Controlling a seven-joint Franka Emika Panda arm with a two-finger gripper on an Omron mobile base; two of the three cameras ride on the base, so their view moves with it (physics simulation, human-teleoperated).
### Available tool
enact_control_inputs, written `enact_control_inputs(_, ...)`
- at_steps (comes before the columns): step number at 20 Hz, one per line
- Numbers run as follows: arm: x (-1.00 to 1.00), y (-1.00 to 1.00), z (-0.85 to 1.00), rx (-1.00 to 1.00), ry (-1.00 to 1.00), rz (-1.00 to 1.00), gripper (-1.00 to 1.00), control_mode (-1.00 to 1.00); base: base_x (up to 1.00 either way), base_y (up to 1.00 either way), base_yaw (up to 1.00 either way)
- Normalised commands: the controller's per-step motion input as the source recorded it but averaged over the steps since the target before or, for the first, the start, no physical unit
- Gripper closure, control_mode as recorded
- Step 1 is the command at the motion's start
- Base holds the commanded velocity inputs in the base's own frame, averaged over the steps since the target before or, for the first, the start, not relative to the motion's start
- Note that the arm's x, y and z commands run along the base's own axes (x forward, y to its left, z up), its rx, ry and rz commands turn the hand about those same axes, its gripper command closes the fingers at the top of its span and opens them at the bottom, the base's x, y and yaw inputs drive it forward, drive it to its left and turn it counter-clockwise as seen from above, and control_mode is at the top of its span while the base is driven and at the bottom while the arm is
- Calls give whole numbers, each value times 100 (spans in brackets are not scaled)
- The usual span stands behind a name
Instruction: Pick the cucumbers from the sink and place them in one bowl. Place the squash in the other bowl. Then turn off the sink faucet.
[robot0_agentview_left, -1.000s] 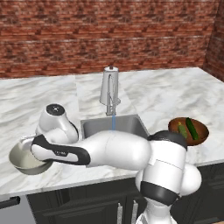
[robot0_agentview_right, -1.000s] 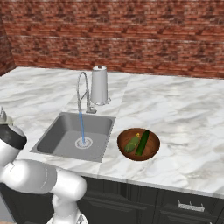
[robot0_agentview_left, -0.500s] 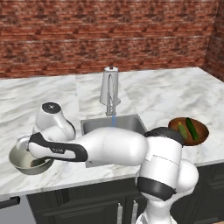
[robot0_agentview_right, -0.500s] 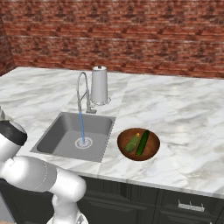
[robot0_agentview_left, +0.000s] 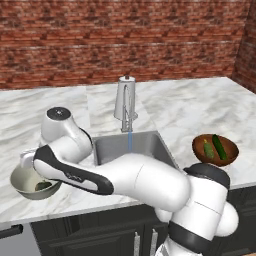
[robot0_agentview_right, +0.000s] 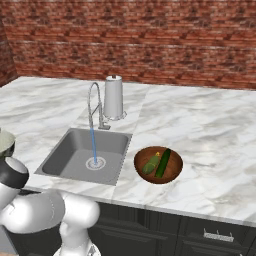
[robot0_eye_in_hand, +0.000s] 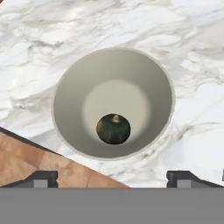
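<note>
Here the claw (robot0_eye_in_hand: 112, 178) hangs with its dark tips spread wide, gripping nothing, above the deep pale grey-beige bowl (robot0_eye_in_hand: 65, 87); the small round dark green squash (robot0_eye_in_hand: 113, 129) lies on that bowl's cream floor; the bowl stands on the white marble tabletop (robot0_agentview_left: 200, 110); further on, the grey steel sink (robot0_agentview_right: 70, 150) takes a thin stream from the silvery-white faucet (robot0_agentview_right: 93, 102); beside it the shallow reddish-brown wooden bowl (robot0_agentview_right: 175, 172) holds both green cucumbers (robot0_agentview_right: 163, 162).

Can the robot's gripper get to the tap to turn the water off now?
Probably yes. The gripper is open and empty above the grey bowl, and nothing stands between it and the faucet.
</note>
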Motion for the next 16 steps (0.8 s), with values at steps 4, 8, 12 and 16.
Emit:
enact_control_inputs(4,-54,-85,24,0,0,-6,-100,-100,0,0,0)
enact_control_inputs(8,-39,-93,24,0,0,-5,-100,-100,0,0,0)
enact_control_inputs(12,-18,-92,27,0,0,-1,-100,-100,0,0,0)
enact_control_inputs(16,-3,-83,27,0,0,0,-100,-100,0,0,0)
